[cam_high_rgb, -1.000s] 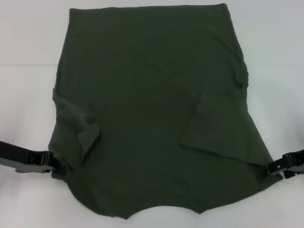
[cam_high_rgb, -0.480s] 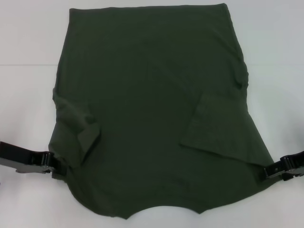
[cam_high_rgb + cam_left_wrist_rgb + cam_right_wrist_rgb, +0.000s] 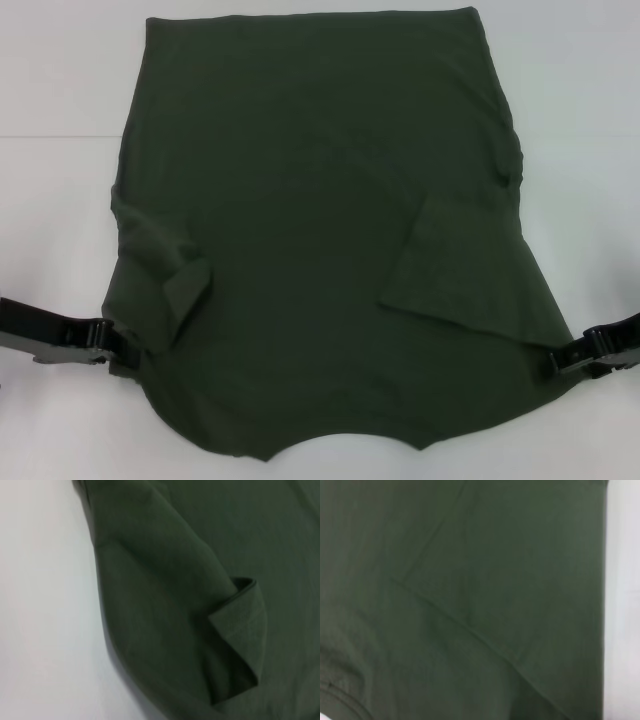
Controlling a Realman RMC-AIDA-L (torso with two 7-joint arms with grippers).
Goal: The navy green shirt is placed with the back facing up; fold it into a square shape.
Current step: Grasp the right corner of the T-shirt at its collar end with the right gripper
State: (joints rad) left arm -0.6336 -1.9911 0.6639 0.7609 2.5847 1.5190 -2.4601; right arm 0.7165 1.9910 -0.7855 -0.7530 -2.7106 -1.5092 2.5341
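Note:
The navy green shirt [image 3: 320, 230] lies flat on the white table, plain side up, hem at the far edge and neck cut-out [image 3: 335, 448] nearest me. Both sleeves are folded inward: the left one [image 3: 165, 270] and the right one [image 3: 450, 265]. My left gripper [image 3: 122, 350] sits at the shirt's near left edge, its tip touching the cloth. My right gripper [image 3: 553, 362] touches the near right edge. The left wrist view shows the shirt [image 3: 200, 555] with the folded sleeve cuff [image 3: 240, 625]; the right wrist view is filled with the shirt [image 3: 470, 595].
Bare white table [image 3: 60, 100] surrounds the shirt on the left, right and far sides. It also shows as table [image 3: 45, 605] beside the cloth in the left wrist view and as a strip of table [image 3: 622, 605] in the right wrist view.
The right gripper has crept inward and slightly nearer to me, now meeting the shirt's right edge. The left gripper and the shirt have stayed put.

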